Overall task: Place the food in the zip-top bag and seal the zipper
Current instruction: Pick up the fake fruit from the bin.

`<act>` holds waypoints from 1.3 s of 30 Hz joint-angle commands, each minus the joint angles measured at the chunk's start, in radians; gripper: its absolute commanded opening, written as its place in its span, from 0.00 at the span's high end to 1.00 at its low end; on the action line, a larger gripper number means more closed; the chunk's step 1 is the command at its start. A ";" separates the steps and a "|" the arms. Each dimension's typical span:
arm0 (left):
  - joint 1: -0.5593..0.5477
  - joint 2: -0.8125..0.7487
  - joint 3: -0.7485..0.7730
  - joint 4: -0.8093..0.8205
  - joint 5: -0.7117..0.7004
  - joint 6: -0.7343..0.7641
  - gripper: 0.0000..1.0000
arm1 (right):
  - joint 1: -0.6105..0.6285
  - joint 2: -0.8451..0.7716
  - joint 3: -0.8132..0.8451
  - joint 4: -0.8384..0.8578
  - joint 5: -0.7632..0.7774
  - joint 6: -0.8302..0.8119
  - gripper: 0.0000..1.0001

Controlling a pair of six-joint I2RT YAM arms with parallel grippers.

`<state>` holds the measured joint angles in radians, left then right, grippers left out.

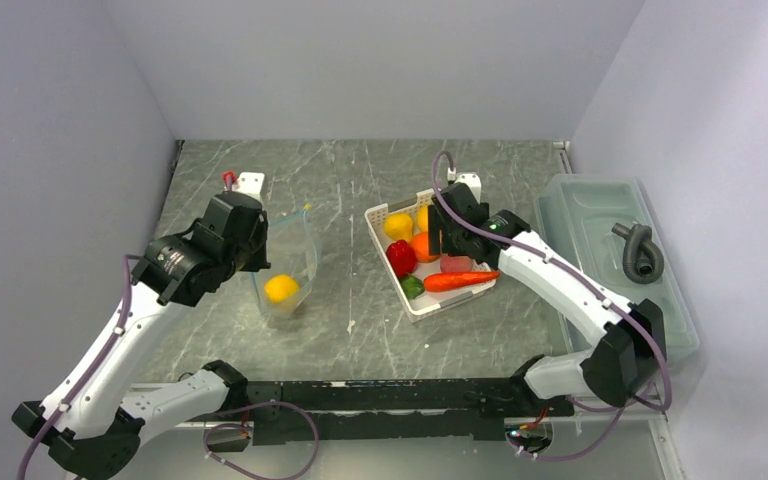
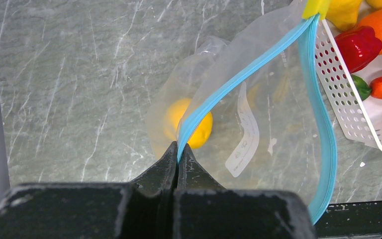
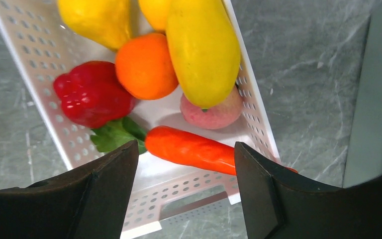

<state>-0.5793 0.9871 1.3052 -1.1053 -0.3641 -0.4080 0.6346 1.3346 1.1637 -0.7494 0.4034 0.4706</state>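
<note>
A clear zip-top bag (image 1: pixel 290 262) stands on the grey marble counter (image 1: pixel 360 335), left of centre in the overhead view. 1 yellow lemon (image 1: pixel 281 288) is seen at its bottom. The left pincer (image 2: pixel 177 153) is clamped together on 1 side of the teal zipper (image 2: pixel 243 74), and the mouth gapes open. At centre right, the rest of the food is held in a white perforated basket (image 1: pixel 438 308): a red pepper (image 3: pixel 92 94), an orange (image 3: pixel 144 64), a carrot (image 3: pixel 194 149), yellow pieces (image 3: pixel 201 50), a pink piece (image 3: pixel 214 112), a green piece (image 3: pixel 114 134). The right pincer (image 3: pixel 186 147) is poised over the carrot, jaws apart, nothing gripped. The task is judged barely begun: 1 piece bagged, the others waiting, zipper unsealed.
</note>
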 commanded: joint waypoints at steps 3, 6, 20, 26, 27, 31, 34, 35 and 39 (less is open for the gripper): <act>0.000 -0.021 -0.004 0.013 -0.018 0.008 1.00 | -0.050 0.042 -0.033 0.046 -0.043 -0.002 0.28; 0.001 -0.027 -0.005 0.012 -0.023 0.011 1.00 | -0.062 0.071 -0.039 0.061 -0.056 0.000 0.29; 0.001 -0.034 -0.012 0.006 -0.040 0.021 1.00 | -0.103 0.212 -0.073 0.119 -0.057 0.021 0.28; 0.001 -0.034 -0.014 0.006 -0.043 0.023 1.00 | -0.117 0.266 -0.071 0.146 -0.057 0.029 0.24; 0.000 -0.034 -0.015 0.006 -0.045 0.023 1.00 | -0.118 0.277 -0.070 0.146 -0.049 0.031 0.23; 0.000 -0.036 -0.015 0.004 -0.048 0.026 1.00 | -0.122 0.309 -0.073 0.160 -0.038 0.038 0.21; 0.001 -0.035 -0.017 0.004 -0.051 0.028 1.00 | -0.124 0.329 -0.079 0.174 -0.040 0.044 0.20; 0.001 -0.034 -0.016 0.005 -0.051 0.028 1.00 | -0.124 0.336 -0.080 0.177 -0.041 0.045 0.20; 0.001 -0.033 -0.018 0.004 -0.053 0.029 1.00 | -0.124 0.344 -0.084 0.180 -0.046 0.048 0.25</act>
<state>-0.5793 0.9657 1.2953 -1.1088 -0.3908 -0.3927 0.5156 1.6627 1.0882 -0.5995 0.3546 0.4957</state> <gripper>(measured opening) 0.012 0.788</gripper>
